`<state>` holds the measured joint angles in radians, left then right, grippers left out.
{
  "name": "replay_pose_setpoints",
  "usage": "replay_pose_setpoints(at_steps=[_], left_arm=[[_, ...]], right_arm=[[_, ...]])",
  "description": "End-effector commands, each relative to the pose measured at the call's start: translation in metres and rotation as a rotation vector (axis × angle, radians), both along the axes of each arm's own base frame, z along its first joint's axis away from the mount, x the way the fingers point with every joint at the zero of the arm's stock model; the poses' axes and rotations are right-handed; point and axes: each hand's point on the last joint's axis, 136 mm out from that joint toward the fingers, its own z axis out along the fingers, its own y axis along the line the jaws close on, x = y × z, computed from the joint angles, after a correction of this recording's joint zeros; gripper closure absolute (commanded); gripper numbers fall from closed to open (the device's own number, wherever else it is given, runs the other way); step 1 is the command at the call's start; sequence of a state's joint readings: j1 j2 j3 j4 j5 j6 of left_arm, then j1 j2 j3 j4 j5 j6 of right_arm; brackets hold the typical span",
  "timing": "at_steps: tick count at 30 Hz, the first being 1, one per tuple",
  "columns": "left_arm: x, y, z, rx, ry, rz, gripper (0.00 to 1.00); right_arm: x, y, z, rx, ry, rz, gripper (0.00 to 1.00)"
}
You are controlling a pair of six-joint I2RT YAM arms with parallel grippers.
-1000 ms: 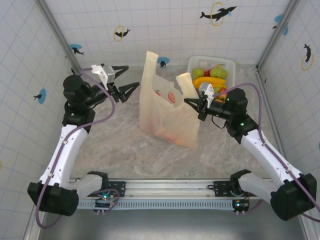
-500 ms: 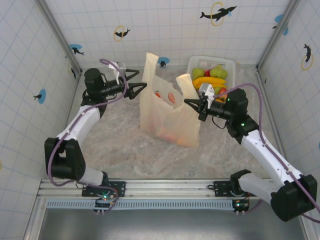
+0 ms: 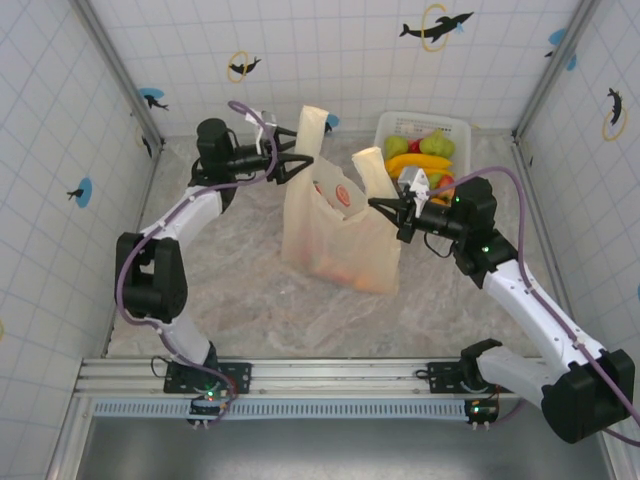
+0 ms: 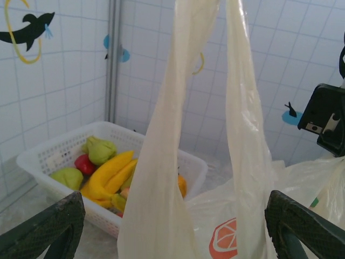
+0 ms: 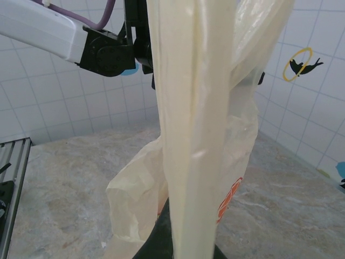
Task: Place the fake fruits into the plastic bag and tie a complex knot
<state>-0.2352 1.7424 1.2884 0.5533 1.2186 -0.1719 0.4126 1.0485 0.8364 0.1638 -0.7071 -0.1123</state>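
Standing upright in the middle of the counter point(image 3: 230, 290), the plastic bag point(image 3: 335, 235) is thin, limp, slippery film and looks light. An orange tint shows through its base, though I cannot tell whether that is fruit or print. Fake fruits point(image 3: 420, 155) fill the white basket point(image 3: 392, 124) behind it. The right gripper point(image 3: 385, 208) is clenched on the bag's right handle point(image 3: 368, 165). The left gripper point(image 3: 312, 165) has its fingers point(image 4: 48, 226) spread wide on either side of the left handle point(image 4: 178, 135), not pinching it. The best hold is probably each handle bunched low, since loose film slides and stretches.
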Motion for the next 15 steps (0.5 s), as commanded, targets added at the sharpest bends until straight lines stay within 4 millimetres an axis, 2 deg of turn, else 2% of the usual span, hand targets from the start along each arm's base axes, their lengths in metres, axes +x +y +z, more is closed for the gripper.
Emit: replay_pose_setpoints(at_steps=[1,5,9,15], left_arm=[[-0.004,-0.008,0.013,-0.019,-0.042,-0.074,0.21],[-0.005,-0.018,0.009,-0.021,-0.036,-0.114,0.28],[-0.009,-0.025,0.009,-0.023,-0.029,-0.156,0.42],[-0.025,-0.022,0.014,-0.024,-0.027,-0.187,0.84]], right_arm=[[-0.005,0.002,0.015,0.028,-0.042,0.02,1.0],[-0.005,0.003,0.015,0.029,-0.04,0.023,1.0],[-0.005,0.003,0.015,0.031,-0.042,0.017,1.0],[0.001,0.0,0.015,0.022,-0.032,-0.021,1.0]])
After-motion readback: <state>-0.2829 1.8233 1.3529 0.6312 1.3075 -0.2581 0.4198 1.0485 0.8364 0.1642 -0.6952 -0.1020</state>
